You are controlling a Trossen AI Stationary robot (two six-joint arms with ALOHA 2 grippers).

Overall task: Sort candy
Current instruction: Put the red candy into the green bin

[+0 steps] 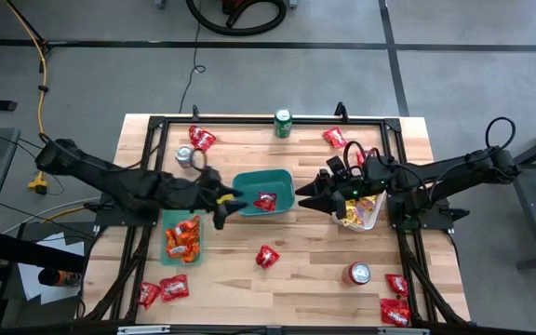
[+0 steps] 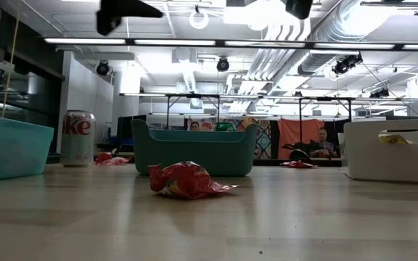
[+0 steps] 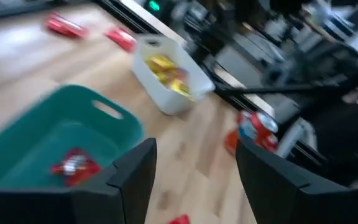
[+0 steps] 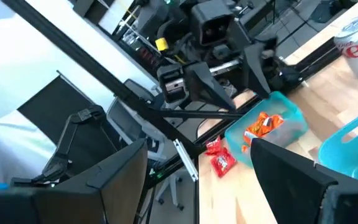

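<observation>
A red candy (image 1: pixel 266 201) lies inside the dark teal bin (image 1: pixel 285 179) at mid-table. My left gripper (image 1: pixel 226 205) hovers open and empty at this bin's left near corner; its wrist view shows that candy (image 3: pixel 73 167) below its fingers. My right gripper (image 1: pixel 310 195) hovers open and empty at the bin's right side. Orange candies (image 1: pixel 182 237) fill a light teal bin (image 1: pixel 167 258). Yellow candies (image 1: pixel 354 212) lie in a white bin (image 1: pixel 372 220). Another red candy (image 1: pixel 266 256) lies flat on the table near the middle and shows in the low view (image 2: pixel 187 181).
Loose red candies lie at the far left (image 1: pixel 201 138), far right (image 1: pixel 335 138), near left (image 1: pixel 161 290) and near right (image 1: pixel 395 298). A green can (image 1: pixel 283 122), a silver can (image 1: pixel 185 155) and a red-silver can (image 1: pixel 357 273) stand on the table. A black frame (image 1: pixel 249 118) borders it.
</observation>
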